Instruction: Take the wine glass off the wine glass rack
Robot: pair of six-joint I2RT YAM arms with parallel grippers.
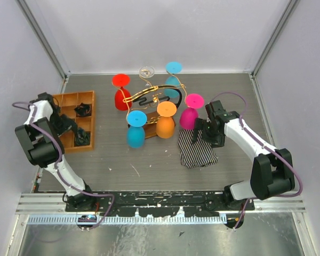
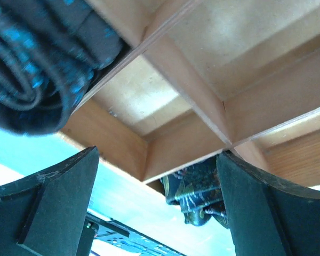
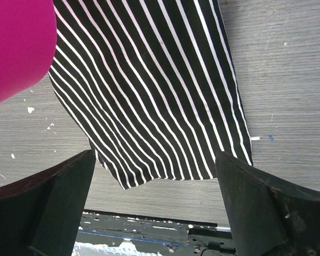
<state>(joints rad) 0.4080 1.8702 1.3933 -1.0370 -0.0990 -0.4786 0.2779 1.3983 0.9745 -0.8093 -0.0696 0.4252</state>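
**Right arm poised beside the rack.** A gold-wire wine glass rack (image 1: 152,97) stands mid-table, at 12 o'clock from the two arm bases. Coloured glasses hang around it: a red glass (image 1: 121,92) at its 9 o'clock, a blue glass (image 1: 136,129) and an orange glass (image 1: 166,120) on the near side, and a second blue glass (image 1: 174,74) at the back.

The magenta wine glass (image 1: 190,113) hangs at the rack's 3 o'clock end. It appears to be foot up and bowl down, so its long axis runs vertical.

The right gripper (image 1: 202,132) hovers just beside it, above a striped cloth (image 1: 197,152) lying on the grey table (image 1: 149,165). Its jaws are spread wide with nothing between them. In the overhead view the glass lies at roughly 10 to 11 o'clock from this gripper, close but apart. From the right wrist, the magenta bowl fills the 10 o'clock corner, outside the fingers rather than between them.

The left gripper (image 1: 68,126), jaws likewise wide and empty, hangs well apart from the rack. It is over an orange-brown compartment tray (image 1: 76,95) holding rolled dark cloths (image 1: 84,109) at the table's 9 o'clock side.

The right arm is much the nearer to the rack, and the magenta glass looks the likeliest to be lifted off. No glass is yet in hand.
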